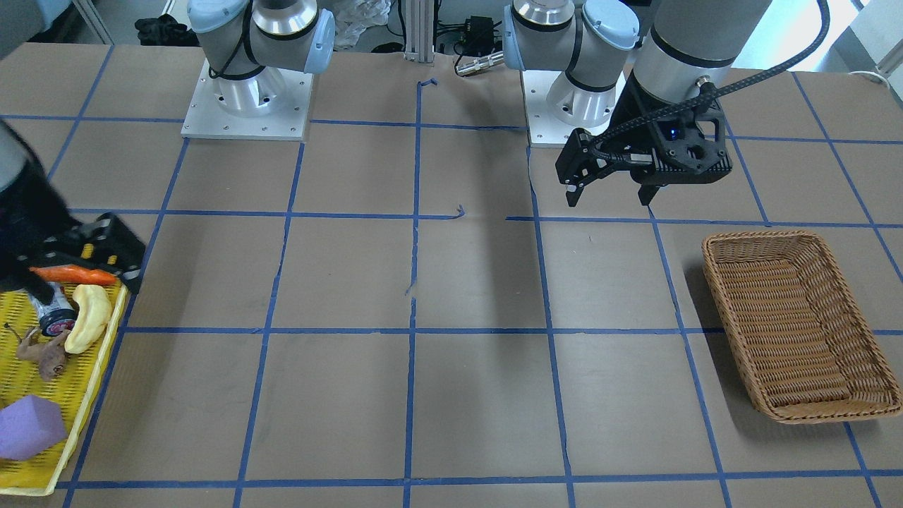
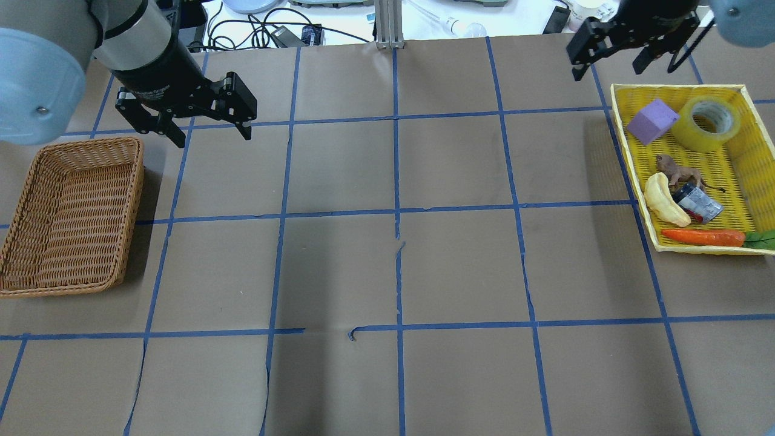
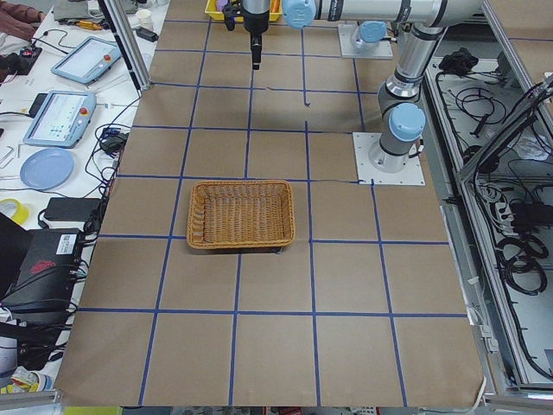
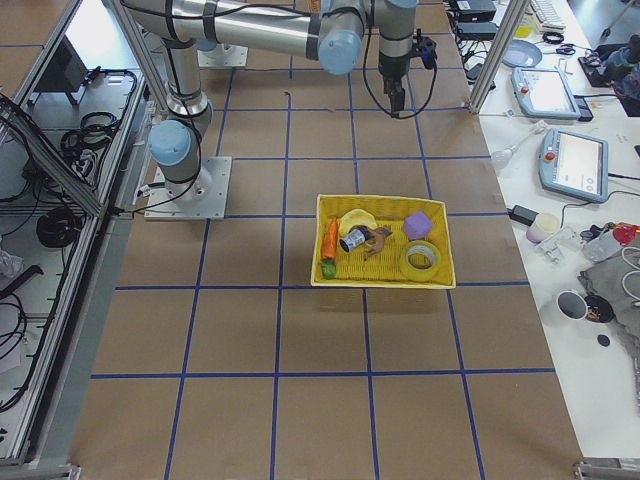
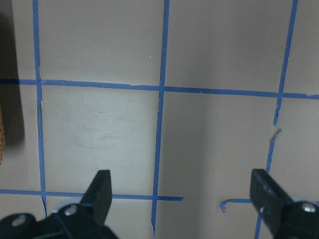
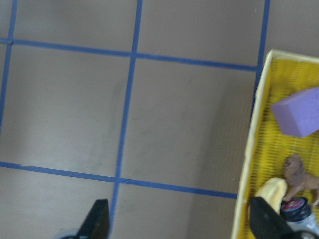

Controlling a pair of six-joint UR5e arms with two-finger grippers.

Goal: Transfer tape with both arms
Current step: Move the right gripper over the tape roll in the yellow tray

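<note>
The tape [image 2: 707, 123], a glossy yellow roll with a pale core, lies flat in the far right corner of the yellow tray [image 2: 631, 175]; it also shows in the exterior right view [image 4: 420, 258]. It is out of view in the front-facing view. My right gripper [image 2: 608, 71] hangs open and empty above the table, just beyond the tray's far left corner; its wrist view [image 6: 179, 211] shows the jaws wide apart with the tray's left edge under one finger. My left gripper [image 2: 214, 139] is open and empty above bare table beside the wicker basket [image 2: 36, 175], as its wrist view [image 5: 180, 177] shows.
The tray also holds a purple block [image 2: 651, 121], a banana [image 2: 663, 200], a carrot [image 2: 702, 237], a brown toy animal [image 2: 678, 171] and a small silver-and-black cylinder [image 2: 697, 203]. The basket [image 1: 712, 268] holds nothing. Blue tape lines cross the brown table.
</note>
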